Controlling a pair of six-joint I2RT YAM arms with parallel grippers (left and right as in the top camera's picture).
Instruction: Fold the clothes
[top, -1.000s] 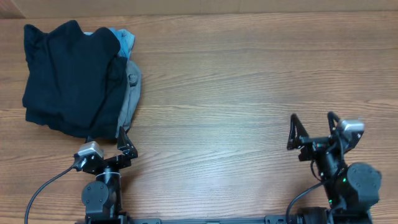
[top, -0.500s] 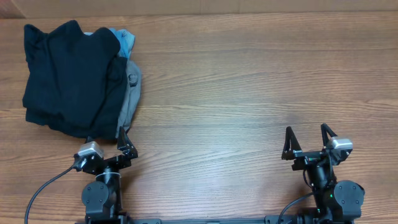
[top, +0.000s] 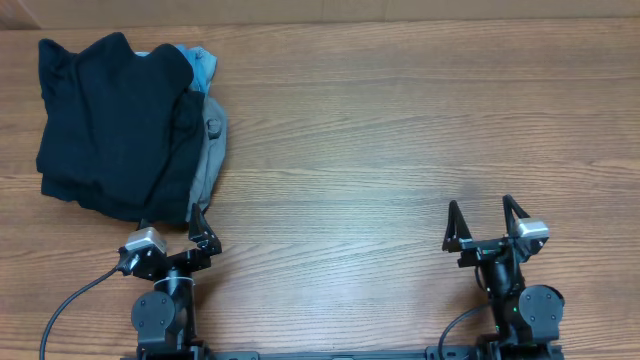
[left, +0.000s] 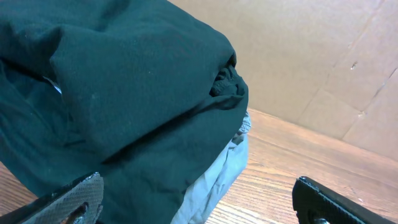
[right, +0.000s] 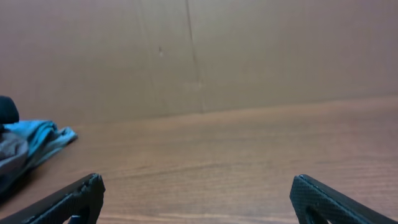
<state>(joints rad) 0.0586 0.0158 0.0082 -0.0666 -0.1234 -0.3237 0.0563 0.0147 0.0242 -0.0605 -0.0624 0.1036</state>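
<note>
overhead view: left gripper (top: 170, 225) has its jaws spread to full width, nothing between them. its fingertips stand at the near edge of the clothes pile; i cannot tell whether the left finger touches the fabric. in the left wrist view, the left gripper (left: 198, 183) shows both fingers (left: 68, 199) at the lower corners, with dark cloth filling the left half of the frame just ahead.

right gripper (top: 480, 207) is also spread to full width, holds nothing, and is well apart from the pile. in the right wrist view, the right gripper (right: 196, 180) faces bare wood and a cardboard wall (right: 249, 56).

black t-shirt (top: 110, 120) lies in a crumpled heap at the far left corner of the table (top: 400, 120), unfolded, with soft bulges and deep creases (left: 124, 81). it sits on top of a light-blue garment (top: 200, 62), which shows at the far right edge of the heap, and a grey garment (top: 212, 140), which shows along its right side (left: 217, 174). the light-blue garment is also seen at the left edge of the right wrist view (right: 43, 134).

both of my arms sit tucked at the near edge of the table, left and right, each gripper well above the table and pointing toward the far side.
</note>
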